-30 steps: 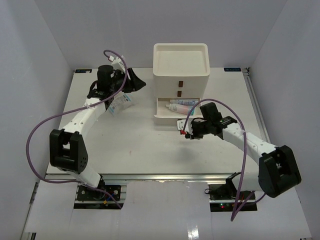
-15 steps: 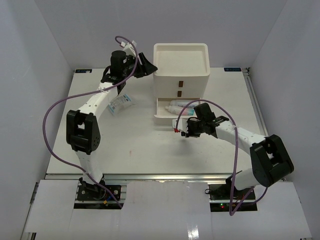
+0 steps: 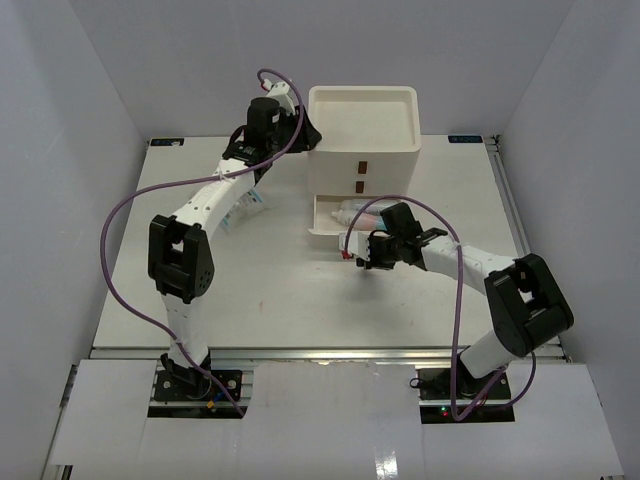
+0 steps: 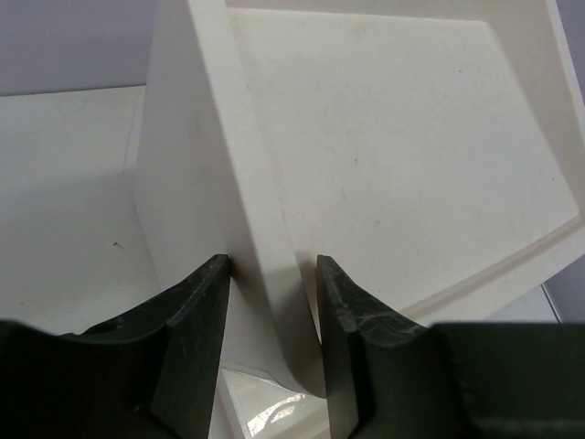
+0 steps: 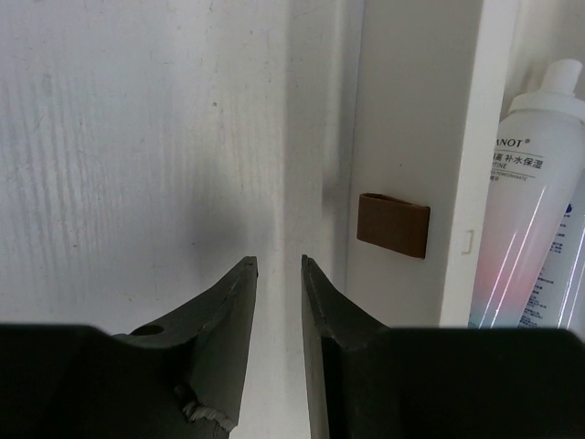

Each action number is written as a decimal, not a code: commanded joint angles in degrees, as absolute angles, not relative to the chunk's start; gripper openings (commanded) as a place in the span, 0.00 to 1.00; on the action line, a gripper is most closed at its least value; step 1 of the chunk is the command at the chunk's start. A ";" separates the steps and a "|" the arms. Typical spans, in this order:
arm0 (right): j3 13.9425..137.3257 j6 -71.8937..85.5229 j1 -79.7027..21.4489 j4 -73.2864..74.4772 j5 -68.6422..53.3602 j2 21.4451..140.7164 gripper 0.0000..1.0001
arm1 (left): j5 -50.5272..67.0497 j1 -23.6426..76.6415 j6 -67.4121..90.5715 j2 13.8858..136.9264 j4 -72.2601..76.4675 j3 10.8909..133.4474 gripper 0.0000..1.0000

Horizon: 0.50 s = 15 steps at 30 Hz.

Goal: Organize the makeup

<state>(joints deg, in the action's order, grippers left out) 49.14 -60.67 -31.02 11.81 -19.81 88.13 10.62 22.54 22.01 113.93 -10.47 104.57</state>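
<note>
My left gripper (image 4: 272, 274) straddles the white box (image 4: 183, 137) wall near a loose packet (image 3: 252, 202) (pinching or not, I cannot tell), likely bracing it, while my right gripper (image 5: 279, 265), narrowly parted and empty, faces the handle (image 5: 393, 224) of the open drawer (image 3: 322, 236) holding the tubes (image 5: 521, 210), presumably to push it.

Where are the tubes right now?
In the top view, the tubes lie inside the pulled-out bottom drawer of the white drawer box, mid-table, just beyond the right gripper.

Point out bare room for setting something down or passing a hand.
Free: table front between the arms; the box's top tray. Crowded: open drawer with tubes, right gripper before it; packet beside the left arm.
</note>
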 commanded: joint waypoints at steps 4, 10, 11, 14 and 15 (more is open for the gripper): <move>54.06 -59.52 -31.71 6.61 -16.65 92.45 0.31 | 7.57 24.98 15.33 113.72 -14.86 106.18 0.42; 57.22 -56.47 -32.61 0.80 -10.54 97.20 0.28 | 10.68 25.66 14.06 114.43 -16.79 105.47 0.40; 58.16 -55.98 -32.61 -0.33 -9.56 97.92 0.27 | 11.11 25.66 13.99 114.50 -16.79 105.16 0.40; 60.20 -53.46 -32.66 -5.03 -4.41 100.55 0.27 | 12.48 25.66 14.03 114.97 -16.79 104.28 0.40; 61.01 -52.48 -32.69 -6.30 -2.69 101.18 0.26 | 12.95 25.70 14.10 115.15 -16.79 104.14 0.40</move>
